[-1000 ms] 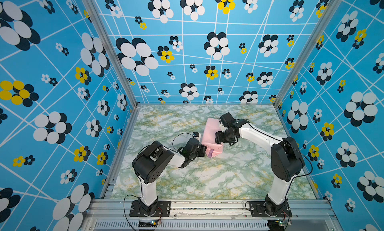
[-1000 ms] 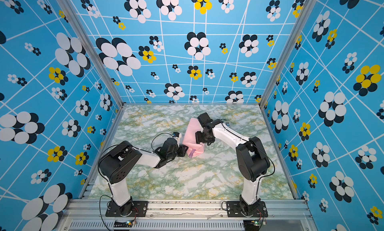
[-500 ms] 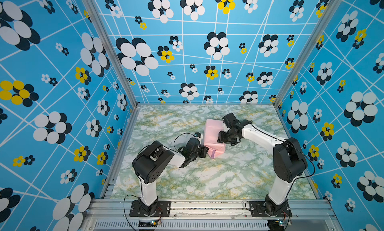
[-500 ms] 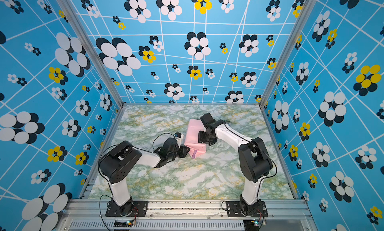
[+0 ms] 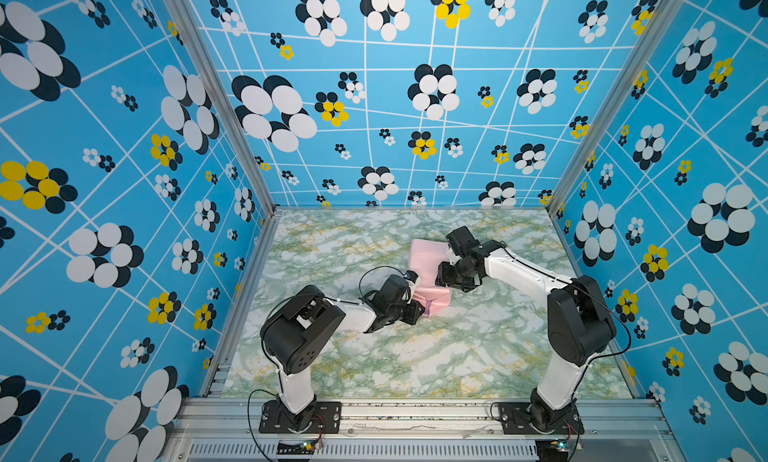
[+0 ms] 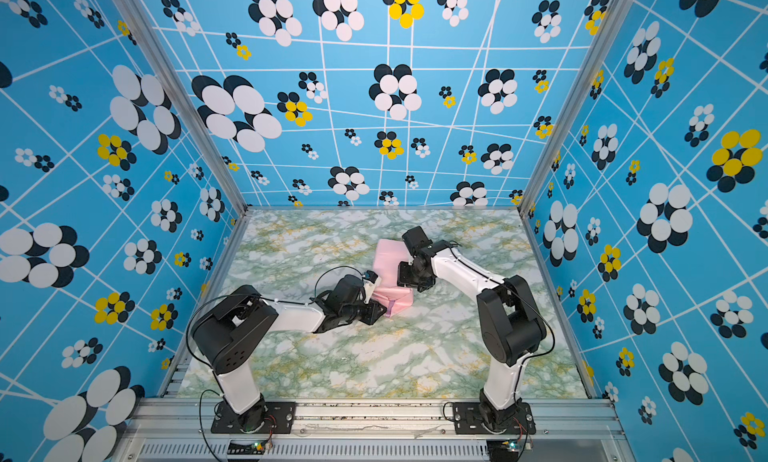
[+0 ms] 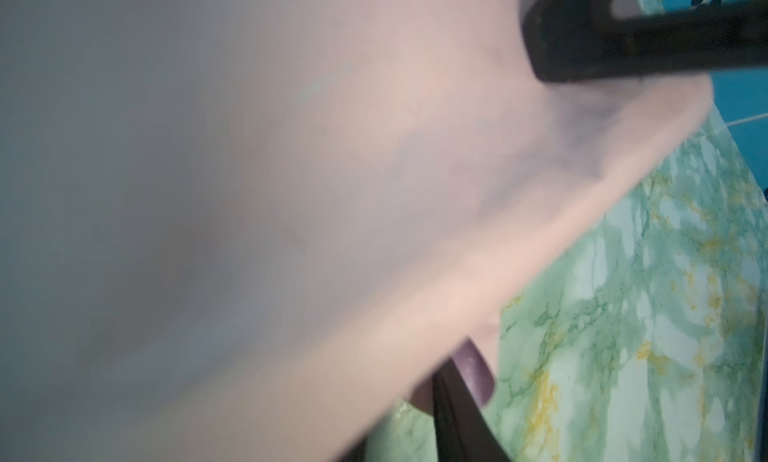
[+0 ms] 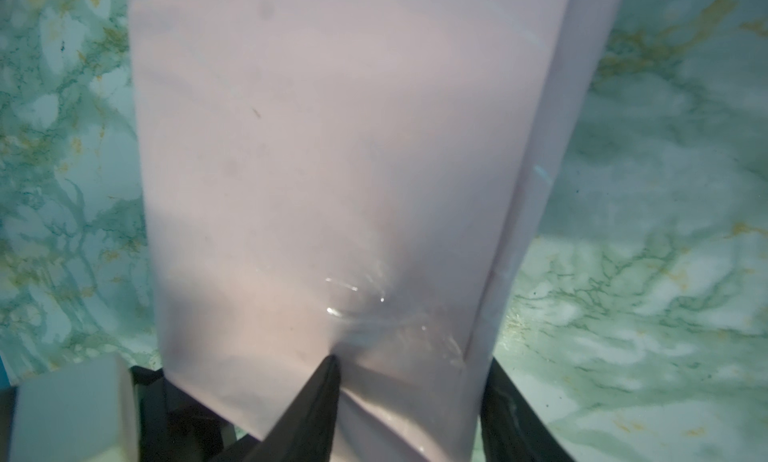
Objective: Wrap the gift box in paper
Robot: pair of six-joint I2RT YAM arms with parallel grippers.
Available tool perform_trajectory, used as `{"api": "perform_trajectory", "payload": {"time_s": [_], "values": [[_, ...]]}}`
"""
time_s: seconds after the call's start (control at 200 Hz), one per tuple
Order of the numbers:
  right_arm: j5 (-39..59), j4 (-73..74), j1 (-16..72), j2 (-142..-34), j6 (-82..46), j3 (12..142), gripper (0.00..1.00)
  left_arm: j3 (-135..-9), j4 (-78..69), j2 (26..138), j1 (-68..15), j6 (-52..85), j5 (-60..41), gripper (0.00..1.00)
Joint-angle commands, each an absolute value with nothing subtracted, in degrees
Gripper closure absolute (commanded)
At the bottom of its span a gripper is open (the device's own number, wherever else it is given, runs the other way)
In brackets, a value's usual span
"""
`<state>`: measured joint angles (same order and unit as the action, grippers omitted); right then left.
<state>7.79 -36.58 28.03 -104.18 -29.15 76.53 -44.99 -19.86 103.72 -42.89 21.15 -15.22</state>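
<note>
The paper (image 5: 426,258) (image 6: 388,256) lies pale pink side out, folded into a parcel in mid-table. The gift box is hidden under it. A lilac flap (image 5: 430,307) (image 7: 473,368) shows at the parcel's near end. My left gripper (image 5: 417,308) (image 6: 380,310) (image 7: 488,210) is beside that near-left end, with its dark fingers (image 7: 615,36) partly open. My right gripper (image 5: 442,275) (image 6: 401,275) (image 8: 411,362) is shut on the parcel's right edge. One fingertip (image 8: 326,385) dents the top by a shiny strip of tape (image 8: 374,310), and the other lies along the side.
The green marbled table (image 5: 457,356) (image 8: 665,273) is walled in by blue flowered panels (image 5: 124,190) on three sides. A metal rail (image 5: 415,414) runs along the front under both arm bases. A white-grey block (image 8: 62,406) sits by the left arm's dark parts.
My right gripper has edged slightly to the right along the parcel, and its jaws have drawn closer together on the paper. The left gripper has shifted and turned, while the parcel has hardly moved.
</note>
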Motion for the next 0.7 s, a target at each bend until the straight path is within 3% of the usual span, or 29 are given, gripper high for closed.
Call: {"api": "perform_trajectory", "payload": {"time_s": [0.0,0.245,0.52,0.695], "values": [[7.37,-39.29,28.30,-106.44,-29.71,73.59,0.46,-44.22,-8.95,104.03,-44.53,16.19,-15.33,0.71],[7.47,-39.28,28.21,-106.35,-29.54,73.57,0.47,-42.35,-4.13,103.23,-46.17,9.68,-14.53,0.72],[8.22,-38.83,28.20,-106.00,-29.36,73.76,0.46,-40.79,-11.27,93.47,-43.92,15.75,-20.53,0.71],[8.48,-38.69,28.20,-105.59,-29.09,73.83,0.46,-41.41,-16.88,90.54,-39.65,22.33,-22.76,0.82]]}}
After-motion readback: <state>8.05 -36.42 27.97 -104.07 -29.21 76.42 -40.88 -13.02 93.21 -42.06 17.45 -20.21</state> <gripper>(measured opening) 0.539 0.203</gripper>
